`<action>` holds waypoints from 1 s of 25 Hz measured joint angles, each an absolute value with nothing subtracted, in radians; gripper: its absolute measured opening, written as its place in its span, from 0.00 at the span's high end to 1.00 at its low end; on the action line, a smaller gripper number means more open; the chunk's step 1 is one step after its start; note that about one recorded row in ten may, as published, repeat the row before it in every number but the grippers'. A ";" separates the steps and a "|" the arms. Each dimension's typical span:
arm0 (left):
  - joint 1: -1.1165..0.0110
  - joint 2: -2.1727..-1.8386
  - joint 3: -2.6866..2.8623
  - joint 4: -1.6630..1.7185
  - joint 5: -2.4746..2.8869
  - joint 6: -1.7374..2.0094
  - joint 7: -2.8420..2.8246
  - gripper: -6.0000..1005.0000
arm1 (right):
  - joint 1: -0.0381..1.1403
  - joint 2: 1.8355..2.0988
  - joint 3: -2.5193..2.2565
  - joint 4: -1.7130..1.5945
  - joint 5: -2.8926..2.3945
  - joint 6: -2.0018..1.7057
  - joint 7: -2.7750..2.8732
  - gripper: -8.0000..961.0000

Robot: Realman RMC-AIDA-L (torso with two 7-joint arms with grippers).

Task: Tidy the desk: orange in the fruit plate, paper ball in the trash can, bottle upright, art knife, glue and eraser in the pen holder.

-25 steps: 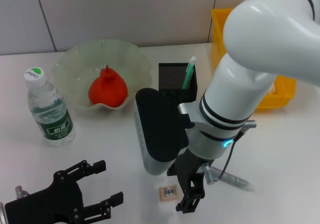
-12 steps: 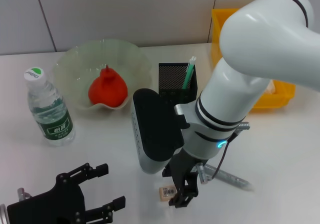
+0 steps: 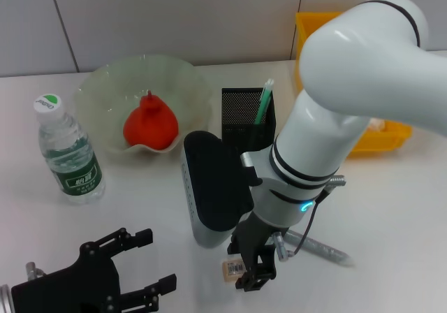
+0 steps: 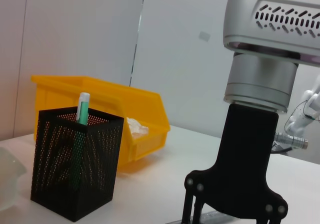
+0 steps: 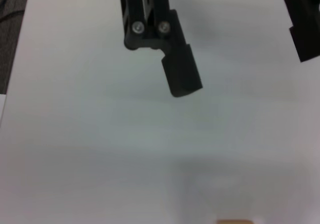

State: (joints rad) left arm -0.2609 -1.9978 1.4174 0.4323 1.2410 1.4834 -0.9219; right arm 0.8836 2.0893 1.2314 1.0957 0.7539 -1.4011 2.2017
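The orange point(image 3: 149, 126) lies in the pale-green fruit plate point(image 3: 105, 77). Left of the plate, the bottle point(image 3: 68, 154) stands upright. The black mesh pen holder point(image 3: 246, 110) point(image 4: 75, 169) holds a green-and-white stick point(image 3: 265, 98) point(image 4: 82, 109). The yellow trash can point(image 3: 380, 137) point(image 4: 102, 106) holds the paper ball point(image 4: 136, 129). My right gripper point(image 3: 249, 277) point(image 5: 245, 66) is closing and low over the table, its fingers at the tan eraser point(image 3: 232, 270). A grey art knife point(image 3: 320, 247) lies just right of it. My left gripper point(image 3: 136, 272) stays open at the near left.
My bulky right arm point(image 3: 335, 117) hides part of the trash can and the table behind it. The wall runs close behind the plate and the bin. In the left wrist view the right gripper's black fingers point(image 4: 235, 184) stand to the right of the pen holder.
My right gripper has shifted left and lowered onto the spot where the eraser lies. The left gripper has barely moved.
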 joint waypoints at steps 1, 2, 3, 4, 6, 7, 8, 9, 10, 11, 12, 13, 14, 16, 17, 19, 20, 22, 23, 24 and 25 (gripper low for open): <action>-0.261 -1.998 1.417 0.432 1.241 1.483 -0.922 0.16 | 0.884 2.089 1.227 1.094 0.755 -1.397 2.202 0.45; -0.262 -1.999 1.417 0.432 1.241 1.483 -0.922 0.16 | 0.884 2.089 1.222 1.093 0.755 -1.394 2.202 0.45; -0.262 -1.999 1.417 0.432 1.241 1.483 -0.922 0.16 | 0.884 2.089 1.216 1.092 0.755 -1.389 2.202 0.45; -0.262 -1.999 1.417 0.433 1.241 1.483 -0.922 0.16 | 0.884 2.089 1.213 1.091 0.755 -1.387 2.202 0.46; -0.262 -1.999 1.417 0.434 1.241 1.483 -0.922 0.16 | 0.884 2.090 1.209 1.085 0.755 -1.383 2.202 0.47; -0.262 -1.999 1.418 0.435 1.241 1.483 -0.922 0.16 | 0.884 2.090 1.208 1.082 0.755 -1.381 2.202 0.48; -0.262 -1.999 1.418 0.436 1.241 1.484 -0.922 0.16 | 0.885 2.090 1.207 1.079 0.755 -1.380 2.202 0.49; -0.263 -1.999 1.418 0.436 1.241 1.484 -0.922 0.16 | 0.885 2.090 1.207 1.076 0.755 -1.377 2.202 0.49; -0.263 -1.999 1.419 0.436 1.241 1.485 -0.922 0.16 | 0.886 2.090 1.206 1.074 0.755 -1.374 2.202 0.50; -0.264 -1.999 1.419 0.437 1.241 1.485 -0.922 0.16 | 0.886 2.091 1.203 1.072 0.755 -1.370 2.202 0.51; -0.264 -1.999 1.419 0.437 1.241 1.486 -0.922 0.16 | 0.887 2.091 1.198 1.070 0.755 -1.364 2.202 0.51; -0.265 -1.999 1.420 0.437 1.241 1.486 -0.922 0.16 | 0.887 2.091 1.193 1.068 0.755 -1.358 2.202 0.52; -0.266 -1.999 1.420 0.437 1.241 1.486 -0.922 0.16 | 0.887 2.091 1.187 1.067 0.755 -1.355 2.202 0.53; -0.266 -1.999 1.420 0.438 1.241 1.487 -0.922 0.16 | 0.888 2.091 1.177 1.065 0.755 -1.349 2.206 0.54; -0.266 -1.999 1.420 0.438 1.241 1.488 -0.922 0.16 | 0.888 2.091 1.173 1.065 0.755 -1.347 2.206 0.55; -0.267 -1.999 1.420 0.439 1.241 1.489 -0.922 0.16 | 0.889 2.091 1.170 1.065 0.757 -1.341 2.207 0.56; -0.268 -1.999 1.420 0.439 1.241 1.490 -0.922 0.16 | 0.889 2.091 1.172 1.064 0.764 -1.341 2.207 0.57; -0.269 -1.999 1.420 0.439 1.241 1.491 -0.922 0.16 | 0.890 2.091 1.180 1.064 0.783 -1.340 2.206 0.58; -0.269 -1.999 1.419 0.439 1.241 1.492 -0.922 0.16 | 0.890 2.090 1.182 1.064 0.789 -1.340 2.206 0.61; -0.269 -1.999 1.418 0.439 1.241 1.492 -0.922 0.16 | 0.890 2.089 1.184 1.064 0.795 -1.340 2.206 0.64; -0.269 -1.999 1.418 0.439 1.241 1.492 -0.922 0.16 | 0.890 2.089 1.190 1.065 0.795 -1.340 2.206 0.67</action>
